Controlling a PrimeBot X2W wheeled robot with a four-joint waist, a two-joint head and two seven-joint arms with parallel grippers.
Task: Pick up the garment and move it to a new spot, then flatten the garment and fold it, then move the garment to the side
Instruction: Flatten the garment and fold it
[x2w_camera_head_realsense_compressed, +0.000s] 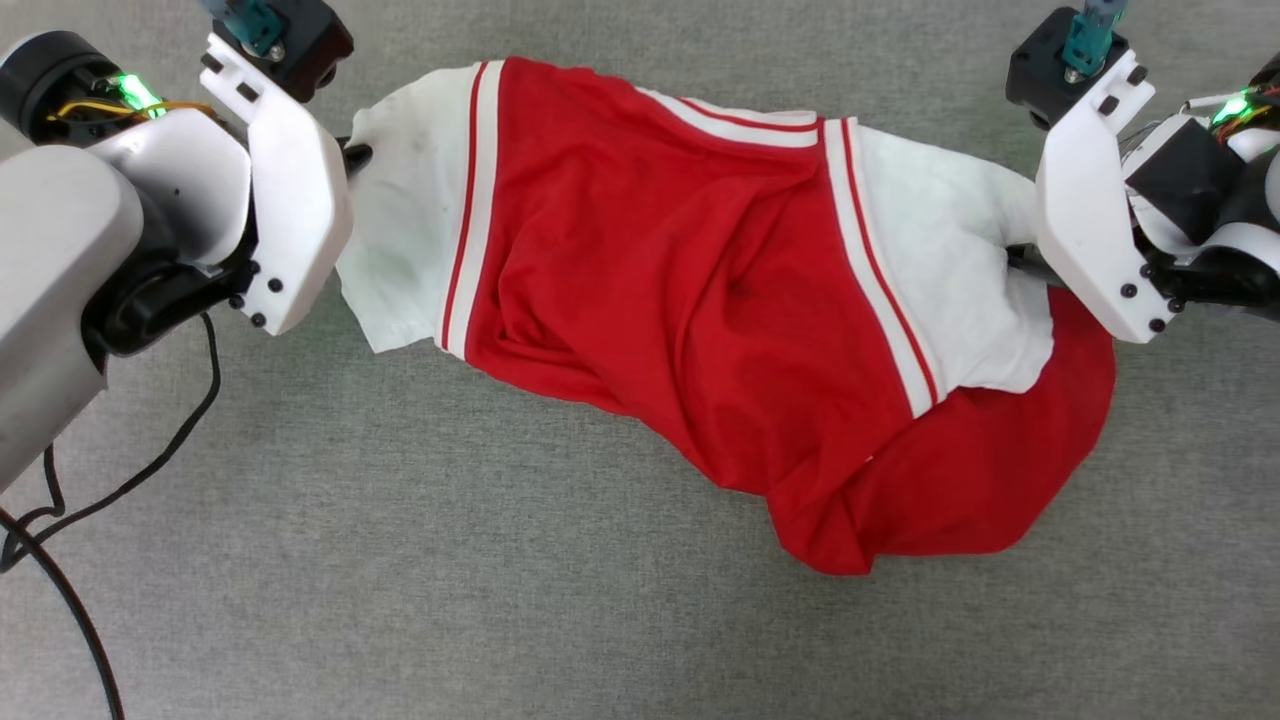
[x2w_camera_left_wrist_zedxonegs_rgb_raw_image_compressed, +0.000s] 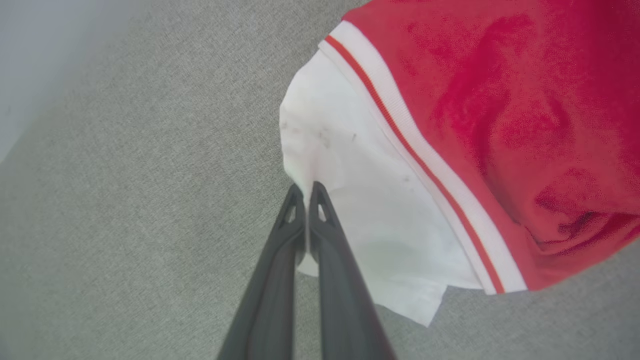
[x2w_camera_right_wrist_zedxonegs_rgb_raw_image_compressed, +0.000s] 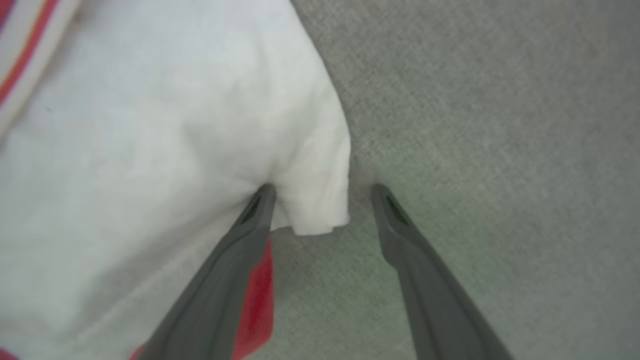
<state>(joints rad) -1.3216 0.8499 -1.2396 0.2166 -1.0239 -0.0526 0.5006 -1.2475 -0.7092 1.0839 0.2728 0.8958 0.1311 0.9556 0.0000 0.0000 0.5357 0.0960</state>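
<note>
**Left gripper** (x2w_camera_left_wrist_zedxonegs_rgb_raw_image_compressed: 306, 190): the two dark fingers are pressed together, pinching the edge of a white sleeve (x2w_camera_left_wrist_zedxonegs_rgb_raw_image_compressed: 360, 210) of the garment (x2w_camera_head_realsense_compressed: 700, 300). A sliver of white cloth shows between the fingers further down.

**Right gripper** (x2w_camera_right_wrist_zedxonegs_rgb_raw_image_compressed: 324, 192): the fingers are spread wide, with the free corner of the other sleeve (x2w_camera_right_wrist_zedxonegs_rgb_raw_image_compressed: 175, 125) lying between them. One fingertip (x2w_camera_right_wrist_zedxonegs_rgb_raw_image_compressed: 257, 210) touches the white cloth, and a strip of red fabric shows beside that finger. The second finger stands clear of the cloth, above the bare floor (x2w_camera_head_realsense_compressed: 400, 560).

**Head view:** the garment lies rumpled across the grey carpeted floor between the two arms, a white sleeve at each end, each bordered by red-and-white stripe trim. The red body runs between the sleeves and bulges toward the lower right, where it passes beneath the sleeve by the right gripper. A black cable (x2w_camera_head_realsense_compressed: 150, 450) trails over the floor at the lower left, apart from the garment
</note>
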